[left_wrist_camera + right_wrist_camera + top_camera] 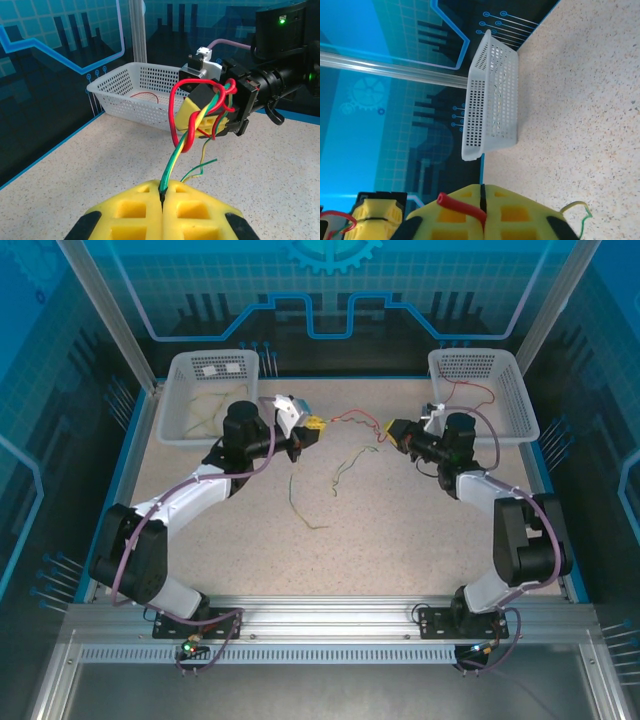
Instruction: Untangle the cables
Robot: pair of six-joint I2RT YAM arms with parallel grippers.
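Observation:
The cables hang in a knot between my two grippers over the middle of the table. In the top view a red cable (355, 420) spans the gap and a green-yellow cable (345, 465) droops to the tabletop. My left gripper (163, 194) is shut on the green-yellow cable (181, 147), which runs up into the red cable (173, 115) looped around it. My right gripper (482, 202) is shut on a red cable end (461, 207); a green-yellow tip (581, 210) curls beside it. In the top view the left gripper (318, 426) and right gripper (388, 430) face each other.
A white basket (176, 400) at the back left holds pale wires. A second white basket (520, 390) at the back right holds red wire (147, 96). Another thin green-yellow wire (303, 512) lies on the speckled table. Blue printed walls enclose the back and sides.

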